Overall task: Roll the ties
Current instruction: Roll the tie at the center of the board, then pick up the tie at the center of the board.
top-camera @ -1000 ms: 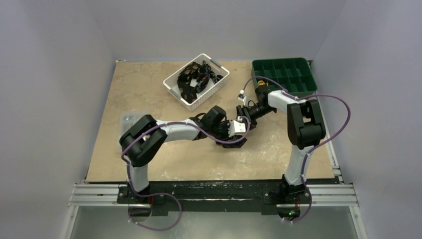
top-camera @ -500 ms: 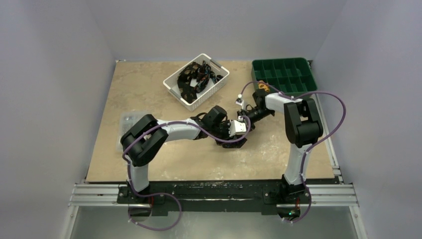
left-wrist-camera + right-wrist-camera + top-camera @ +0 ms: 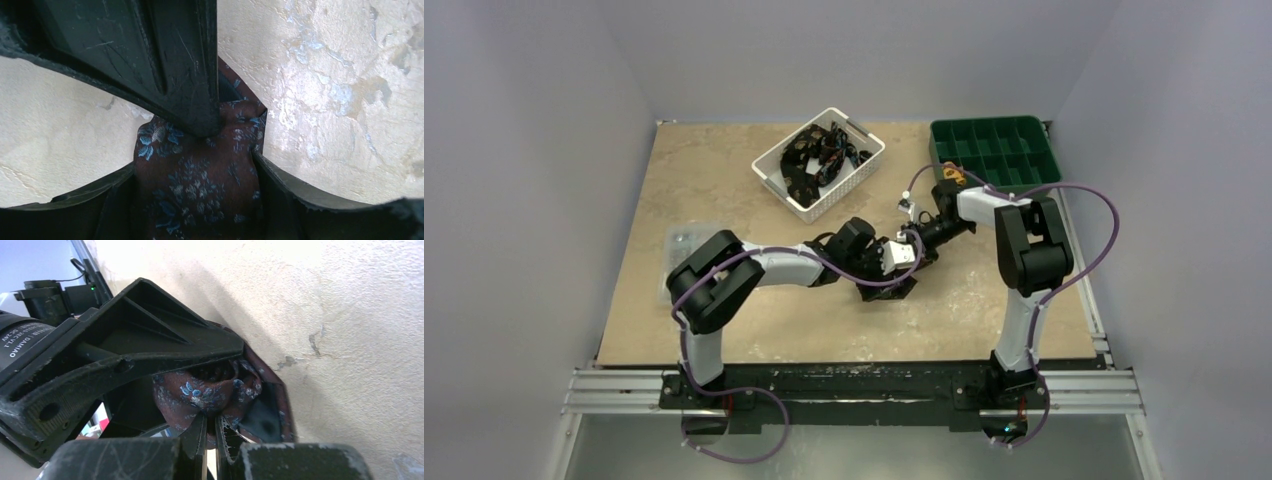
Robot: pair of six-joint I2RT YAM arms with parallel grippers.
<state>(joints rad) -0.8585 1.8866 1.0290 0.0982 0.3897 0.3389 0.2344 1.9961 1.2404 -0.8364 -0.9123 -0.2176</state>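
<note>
Near the white plastic basket (image 3: 844, 188), right pincer (image 3: 210, 422) clenches the rolled brown blue-flowered tie (image 3: 200, 390); left pincer (image 3: 195, 170) straddles it, grip unclear.

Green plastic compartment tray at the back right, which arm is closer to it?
Right. The right arm bends just in front of the green plastic compartment tray; the left arm stretches in from the left, ending at the dark brown patterned tie mid-table.
</note>
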